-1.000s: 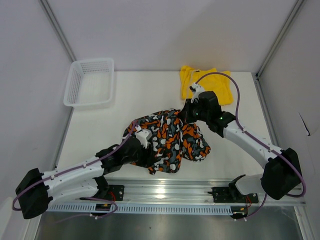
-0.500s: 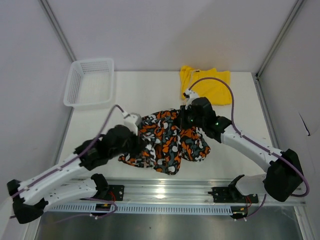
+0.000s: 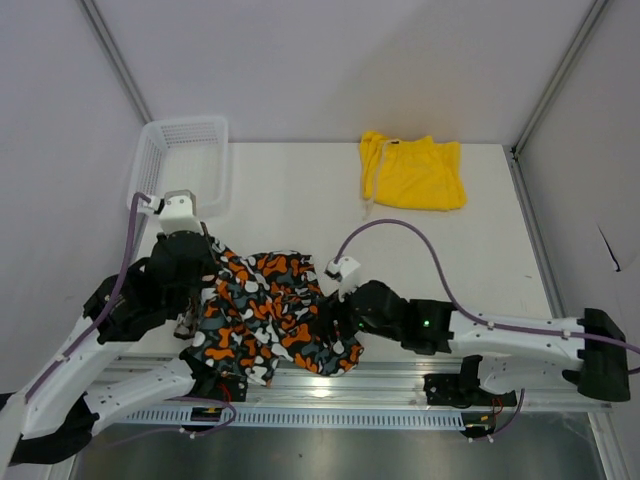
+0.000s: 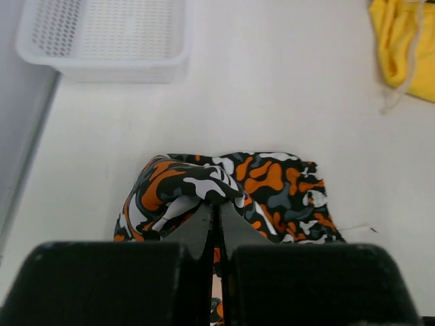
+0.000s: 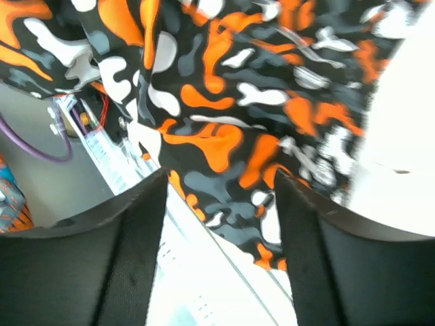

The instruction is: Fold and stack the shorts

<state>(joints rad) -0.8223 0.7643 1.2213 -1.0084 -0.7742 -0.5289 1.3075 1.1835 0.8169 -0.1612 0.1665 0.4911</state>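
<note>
- The left gripper (image 4: 217,206) is clamped hard on a raised fold of the patterned shorts (image 4: 268,183). Its fingers are pressed together, with cloth bunched right at the tips.
- The rest of that pair spreads out just ahead of the left gripper and off to its right, rumpled on the white table (image 4: 285,102).
- Ahead of the left gripper and to its left sits the white mesh basket (image 4: 102,66), well apart from the cloth.
- Far ahead and to its right lie the yellow shorts (image 4: 401,37), with the pale drawstring (image 4: 406,68) trailing back toward the gripper.
- Over to the right gripper (image 5: 219,180): its fingers stand apart, with nothing clamped.
- Patterned cloth fills the wrist view just beyond those fingertips. Whether the pads touch it, I cannot tell.
- From above, the right gripper sits low at one side of the patterned shorts and the left gripper holds the opposite side, so the cloth lies between the two.
- Below the right gripper, the cloth's near edge hangs over the table front, above the metal rail (image 3: 330,385).
- The yellow shorts are well apart from both grippers.
</note>
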